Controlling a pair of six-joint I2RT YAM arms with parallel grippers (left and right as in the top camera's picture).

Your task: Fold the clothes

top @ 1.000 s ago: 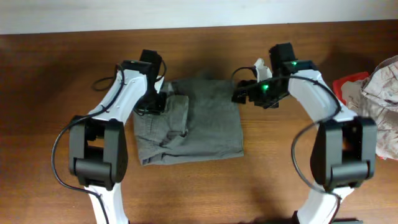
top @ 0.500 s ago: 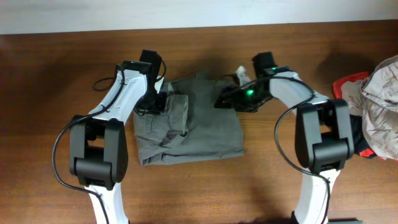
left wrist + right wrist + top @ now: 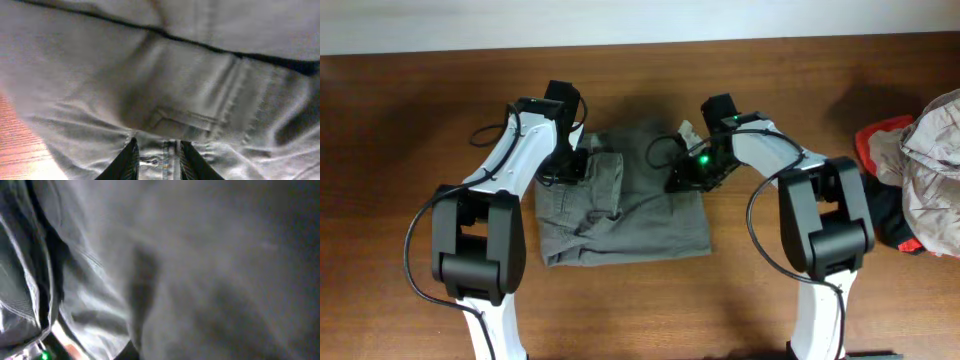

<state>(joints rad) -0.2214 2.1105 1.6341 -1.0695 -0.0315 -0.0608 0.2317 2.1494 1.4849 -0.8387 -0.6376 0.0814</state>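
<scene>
with left gripper (image 3: 156, 162) fingers (image 3: 127, 162) part open over limp grey trousers (image 3: 640, 215), likely grips best at thick seams; cannot tell for right gripper (image 3: 682, 178).

Overhead looking down, wrist views close on shared trousers (image 3: 640, 215)

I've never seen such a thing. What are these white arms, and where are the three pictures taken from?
They are two robot arms, each ending in a two-finger gripper. The wide picture looks down on the table; the two close-ups come from cameras on the wrists. A grey garment lies in the middle, and a pile of clothes sits at the right edge. The left gripper is part open over a seam of the garment. The right gripper is over the cloth, but its picture is too blurred to show a grip.
</scene>
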